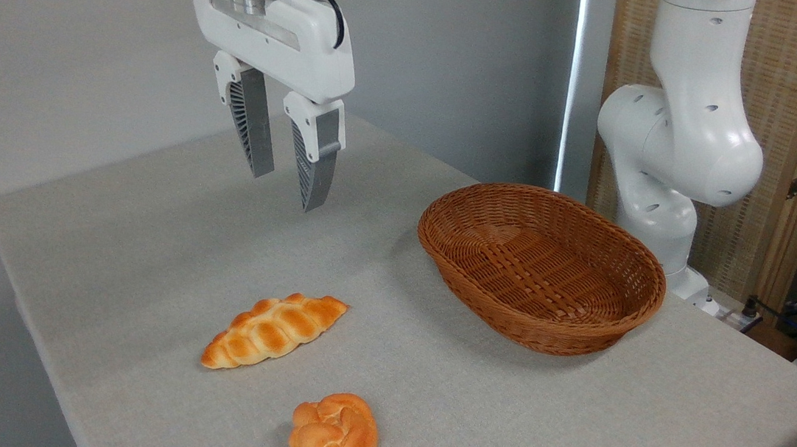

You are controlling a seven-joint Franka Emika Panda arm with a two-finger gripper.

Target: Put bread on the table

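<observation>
The hand (pixel 286 182) is shown raised well above the table (pixel 145 241), at about 11 o'clock in the view, its two fingers (pixel 253 123) parted with a clear gap and nothing held between them. The bread (pixel 335 435) is seen resting on the table near the front edge, at 6 o'clock. A braided loaf (pixel 274 330) lies just beyond it, towards 10 o'clock. A wicker basket (pixel 544 320), well apart, is placed at 3 o'clock.
</observation>
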